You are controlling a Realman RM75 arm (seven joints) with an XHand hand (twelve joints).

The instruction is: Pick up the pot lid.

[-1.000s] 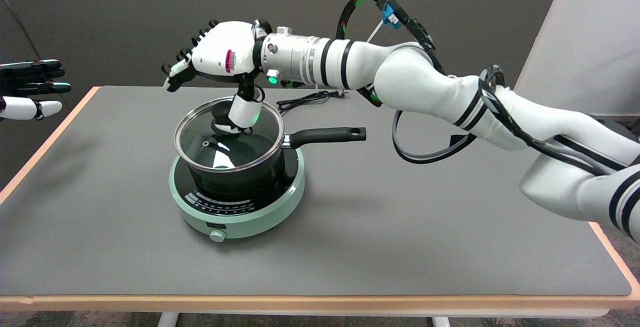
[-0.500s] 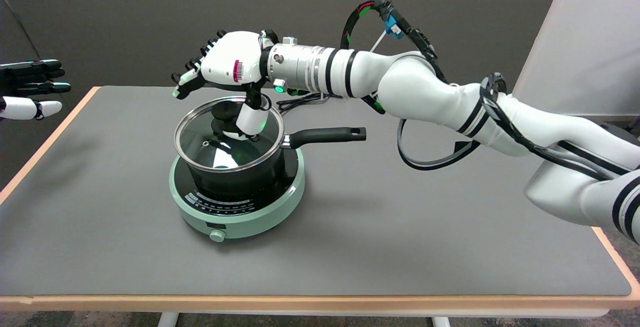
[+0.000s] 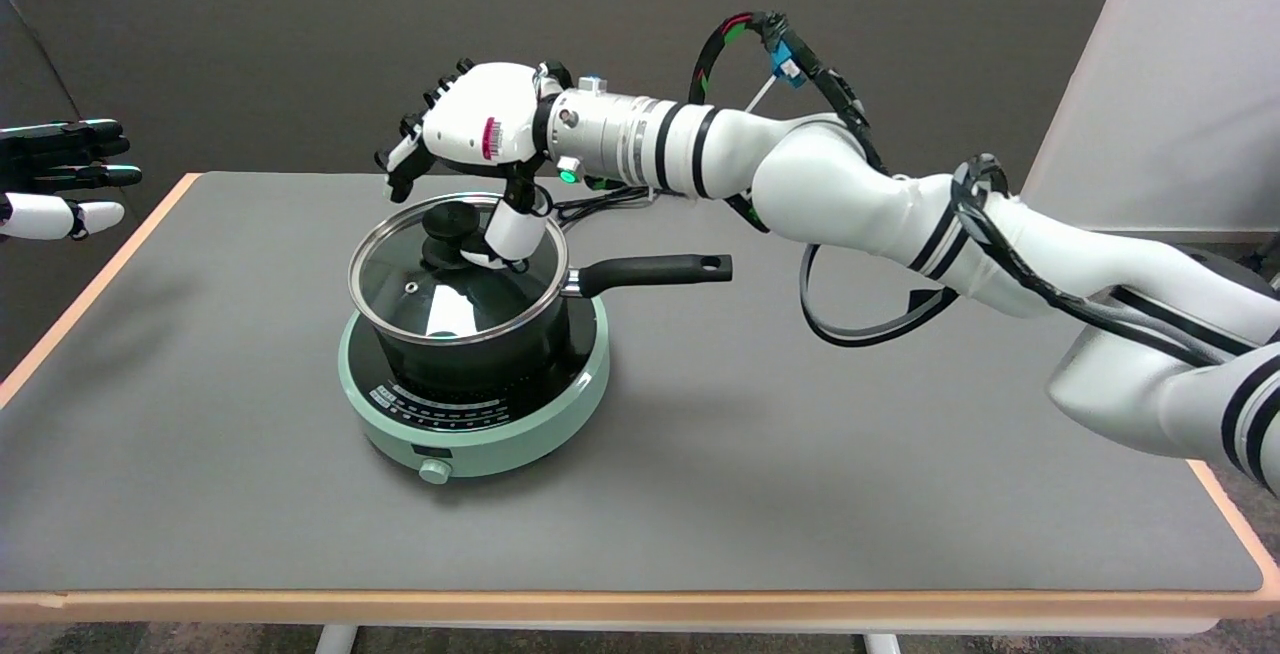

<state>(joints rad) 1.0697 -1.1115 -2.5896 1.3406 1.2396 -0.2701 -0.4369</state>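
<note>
A glass pot lid with a steel rim and a black knob sits on a black saucepan. The saucepan stands on a mint-green induction cooker. My right hand hovers over the far side of the lid, palm down, fingers spread and curling down beyond the knob. Its thumb hangs down just right of the knob, at the lid's glass. Nothing is held in the hand.
The saucepan's black handle points right. A black power cord lies behind the cooker. The idle left hand hangs at the upper left. The grey table has an orange edge.
My right hand has shifted right and slightly down, uncovering the knob. The thumb now sits to the knob's right instead of in front of it. The lid has not moved.
</note>
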